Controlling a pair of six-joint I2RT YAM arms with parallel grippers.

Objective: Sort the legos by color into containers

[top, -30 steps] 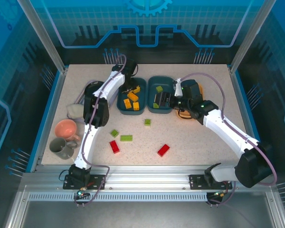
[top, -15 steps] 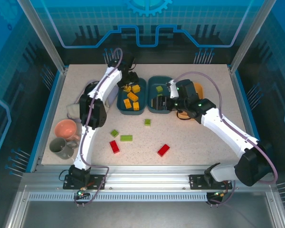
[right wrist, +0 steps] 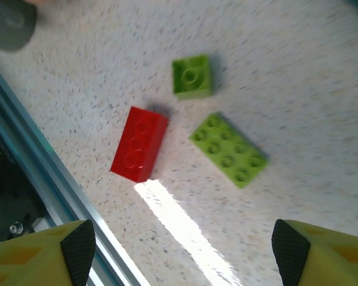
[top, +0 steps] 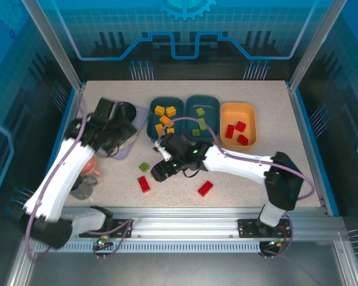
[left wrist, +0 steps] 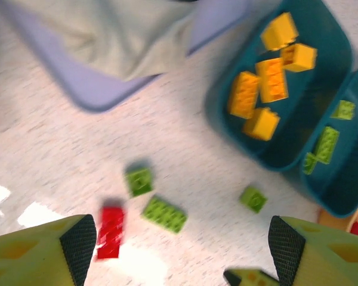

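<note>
Loose legos (top: pixel 144 184) lie near three part-filled trays (top: pixel 237 112).

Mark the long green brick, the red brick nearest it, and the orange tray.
long green brick (right wrist: pixel 230 149), right wrist view, studded top.
red brick (right wrist: pixel 139 143), right wrist view, studded top.
orange tray (top: pixel 237 113), top external view, bare floor.

A: What surrounds it?
B: Speckled beige tabletop (top: pixel 310 149), blue translucent panels (top: pixel 179 36) behind and at both sides, 2 slanting aluminium posts (top: pixel 52 42).
A: Light?
B: A bright glare streak (right wrist: pixel 173 211) directly beneath the right gripper (right wrist: pixel 182 256).
</note>
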